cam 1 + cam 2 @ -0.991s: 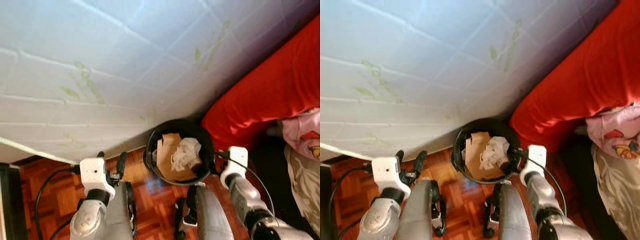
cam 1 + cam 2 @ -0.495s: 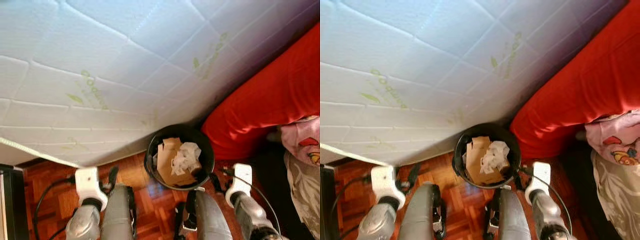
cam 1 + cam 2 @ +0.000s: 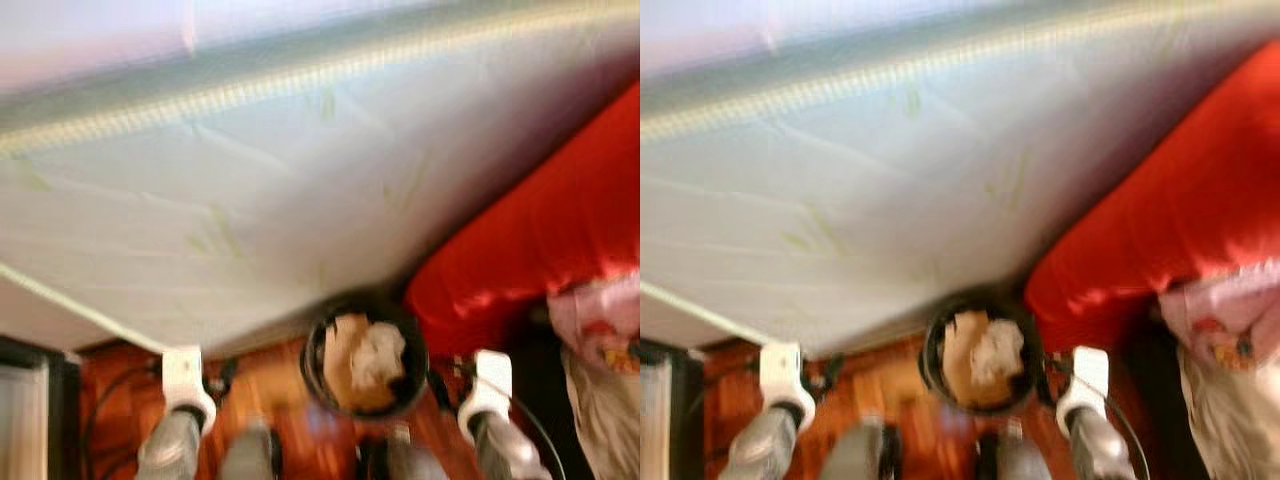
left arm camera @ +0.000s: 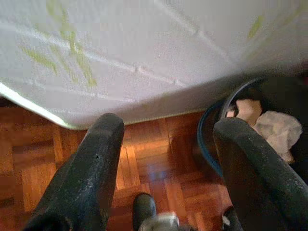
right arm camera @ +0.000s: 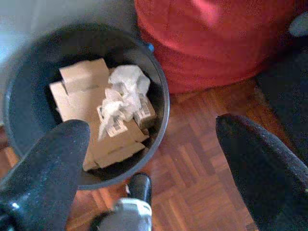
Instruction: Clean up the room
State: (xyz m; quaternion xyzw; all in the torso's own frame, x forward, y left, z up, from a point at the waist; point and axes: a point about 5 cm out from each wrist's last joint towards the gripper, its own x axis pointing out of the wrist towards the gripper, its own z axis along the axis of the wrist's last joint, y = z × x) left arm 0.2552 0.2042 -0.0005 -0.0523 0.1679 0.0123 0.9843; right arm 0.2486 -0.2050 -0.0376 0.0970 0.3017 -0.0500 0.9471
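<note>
The bin, full of cardboard and paper, stands on the floor against the mattress. Right pincer, nearer, hovers above its rim, fingers apart; left pincer, apart too, hangs beside.

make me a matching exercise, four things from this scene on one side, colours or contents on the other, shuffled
Things:
1. bin
2. mattress
3. cushion
4. floor

Descriptions:
A. red and bulky, beside the bin
B. reddish-brown wood parquet
C. black and round, holding cardboard and crumpled paper
D. white and quilted with faint green marks

Right pairs: 1-C, 2-D, 3-A, 4-B
</note>
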